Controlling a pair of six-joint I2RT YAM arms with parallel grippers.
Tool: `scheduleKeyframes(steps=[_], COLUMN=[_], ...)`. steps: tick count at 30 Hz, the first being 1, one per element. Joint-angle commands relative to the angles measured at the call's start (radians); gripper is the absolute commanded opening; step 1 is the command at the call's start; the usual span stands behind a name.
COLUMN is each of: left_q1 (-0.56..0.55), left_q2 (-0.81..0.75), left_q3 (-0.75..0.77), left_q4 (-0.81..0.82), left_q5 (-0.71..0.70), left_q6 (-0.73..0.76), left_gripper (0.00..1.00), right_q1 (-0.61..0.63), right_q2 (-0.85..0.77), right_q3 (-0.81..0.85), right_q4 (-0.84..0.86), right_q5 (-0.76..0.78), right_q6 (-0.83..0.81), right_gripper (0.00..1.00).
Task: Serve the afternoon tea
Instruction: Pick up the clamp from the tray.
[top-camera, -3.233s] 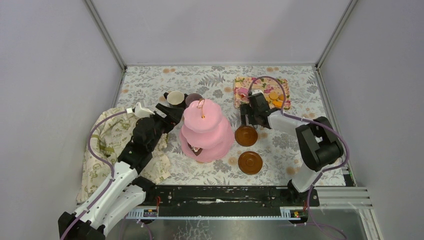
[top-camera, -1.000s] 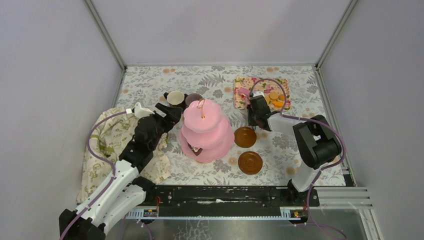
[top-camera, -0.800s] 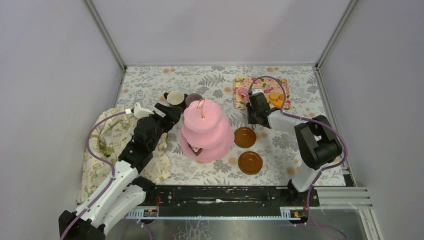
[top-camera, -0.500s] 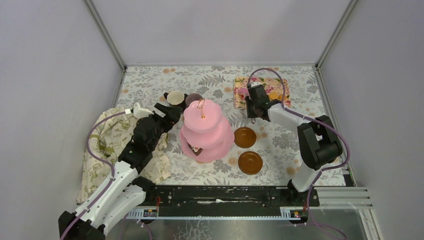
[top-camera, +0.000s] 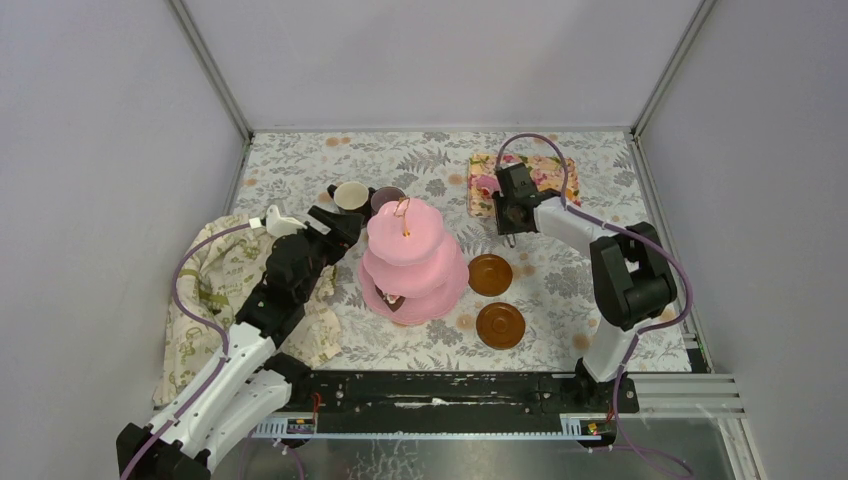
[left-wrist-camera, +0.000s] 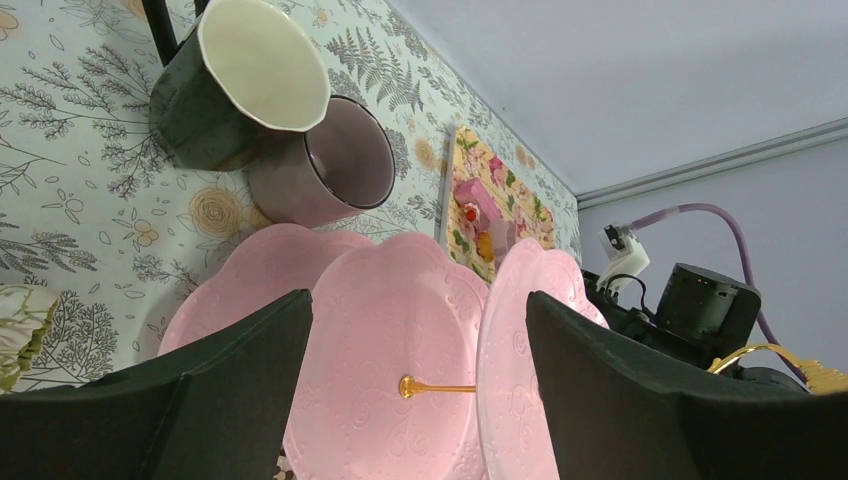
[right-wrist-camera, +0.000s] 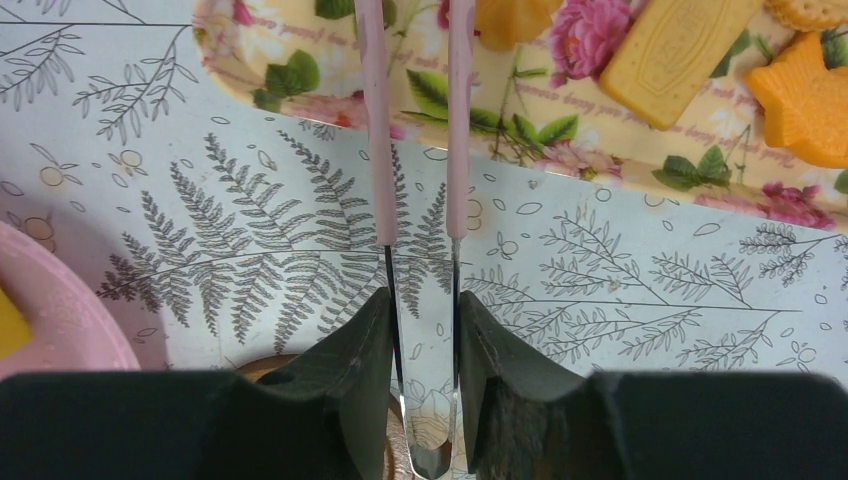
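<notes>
The pink three-tier cake stand (top-camera: 405, 262) with its gold loop handle (top-camera: 403, 210) stands mid-table, a dark sweet (top-camera: 392, 300) on its lowest tier. Two mugs (top-camera: 351, 196) (top-camera: 386, 198) sit behind it and two brown saucers (top-camera: 491, 274) (top-camera: 500, 325) to its right. My left gripper (top-camera: 340, 228) hangs open just left of the stand (left-wrist-camera: 400, 350), holding nothing. My right gripper (right-wrist-camera: 423, 330) is shut on metal tongs (right-wrist-camera: 373, 120) with pink tips that reach over the near edge of the floral tray (right-wrist-camera: 300, 80). Orange and yellow sweets (right-wrist-camera: 805, 100) lie on that tray.
A beige leaf-print cloth (top-camera: 215, 290) lies bunched at the left under my left arm. The floral tray (top-camera: 555, 180) sits at the back right. Grey walls close in the table on three sides.
My right gripper, with the tongs, has barely moved and is still by the floral tray. The saucer stays on the table. The left arm has not moved.
</notes>
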Motion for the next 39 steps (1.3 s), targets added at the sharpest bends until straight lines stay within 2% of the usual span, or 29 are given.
scheduleKeyframes(steps=[1, 28, 39], left_q1=[-0.006, -0.006, -0.006], left_q2=[-0.01, -0.006, -0.004], left_q3=[0.0, -0.021, -0.022], left_q4=[0.059, 0.081, 0.083], left_q5=[0.005, 0.007, 0.012], left_q6=[0.002, -0.008, -0.01], left_gripper=[0.86, 0.86, 0.86], right_q1=[-0.022, -0.076, -0.078], right_q2=[-0.007, 0.134, 0.144], right_q3=[0.057, 0.225, 0.233], right_q4=[-0.023, -0.105, -0.119], right_q5=[0.005, -0.067, -0.103], right_q6=[-0.014, -0.044, -0.051], right_gripper=[0.33, 0.4, 0.41])
